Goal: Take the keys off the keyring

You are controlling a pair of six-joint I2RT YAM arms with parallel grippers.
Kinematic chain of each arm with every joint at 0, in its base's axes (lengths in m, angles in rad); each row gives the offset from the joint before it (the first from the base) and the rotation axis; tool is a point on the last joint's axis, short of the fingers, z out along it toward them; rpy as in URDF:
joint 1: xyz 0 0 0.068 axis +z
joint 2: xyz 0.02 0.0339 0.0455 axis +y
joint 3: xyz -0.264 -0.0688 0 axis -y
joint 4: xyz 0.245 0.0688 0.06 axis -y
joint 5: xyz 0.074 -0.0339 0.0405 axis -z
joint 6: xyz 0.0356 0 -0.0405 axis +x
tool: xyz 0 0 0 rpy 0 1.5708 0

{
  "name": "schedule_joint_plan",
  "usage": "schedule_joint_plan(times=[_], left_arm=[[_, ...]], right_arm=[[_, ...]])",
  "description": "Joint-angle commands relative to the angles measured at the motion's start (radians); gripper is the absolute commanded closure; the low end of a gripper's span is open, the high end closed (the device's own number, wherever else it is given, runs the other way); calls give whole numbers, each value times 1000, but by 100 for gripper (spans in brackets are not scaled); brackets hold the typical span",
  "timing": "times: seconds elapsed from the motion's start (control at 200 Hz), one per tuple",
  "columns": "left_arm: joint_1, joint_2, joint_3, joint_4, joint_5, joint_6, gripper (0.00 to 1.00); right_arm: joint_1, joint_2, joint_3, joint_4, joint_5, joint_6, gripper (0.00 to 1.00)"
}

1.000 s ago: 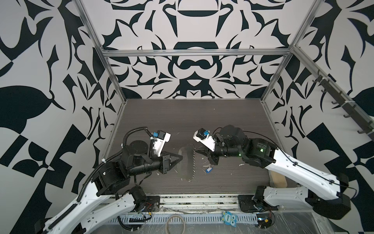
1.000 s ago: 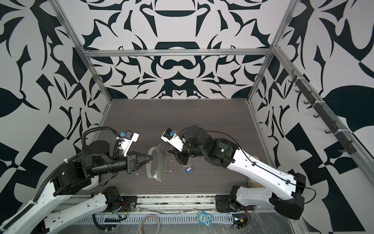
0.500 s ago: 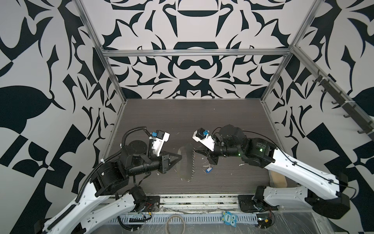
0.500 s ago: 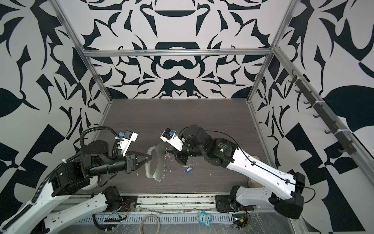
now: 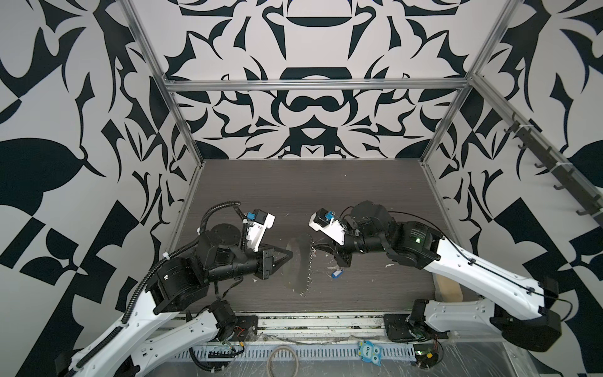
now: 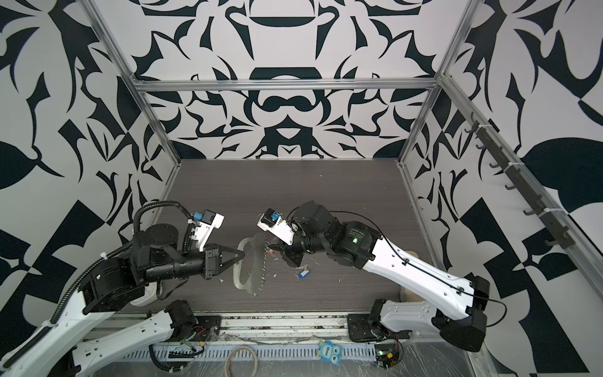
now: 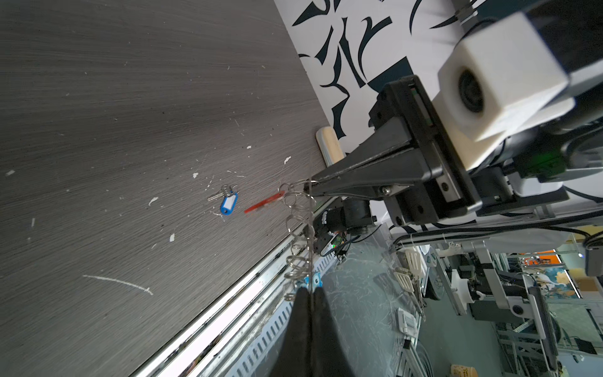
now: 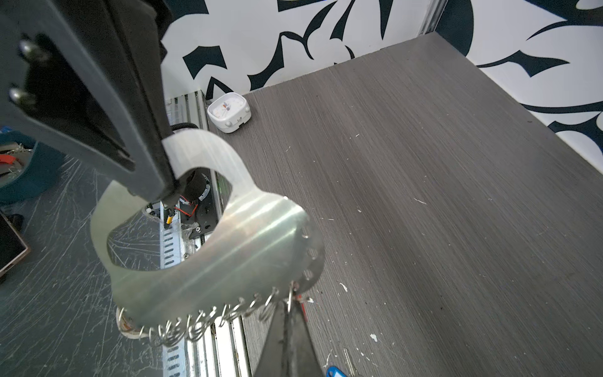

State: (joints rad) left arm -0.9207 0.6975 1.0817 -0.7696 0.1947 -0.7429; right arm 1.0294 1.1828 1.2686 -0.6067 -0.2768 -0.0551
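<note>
Nothing has moved: left gripper clamps the keyring, right gripper pinches the red-tagged key by its ring; pull steadily toward 3 o'clock.

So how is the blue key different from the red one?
The blue-tagged key lies loose on the table; the red-tagged key hangs from a ring on the keyring. The blue tag looks sharp, the red tag blurred. Both carry small plastic tags.
</note>
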Motion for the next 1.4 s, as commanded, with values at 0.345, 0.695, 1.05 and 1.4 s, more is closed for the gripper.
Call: schedule_joint_plan(times=[0.345,0.695,1.05,1.4], left_arm=[[8,122,184,-155,-67,90,93],[39,145,205,-192,-67,106,83],[43,105,208,-192,-140,112,62],[43,-40,8,112,-35,177,51]], right_arm=[[48,-21,49,-57,-70,-24,100],[55,-78,13,12,-30,20,100],[55,-104,-28,56,7,58,100],[55,-142,-95,159,3,100,100]])
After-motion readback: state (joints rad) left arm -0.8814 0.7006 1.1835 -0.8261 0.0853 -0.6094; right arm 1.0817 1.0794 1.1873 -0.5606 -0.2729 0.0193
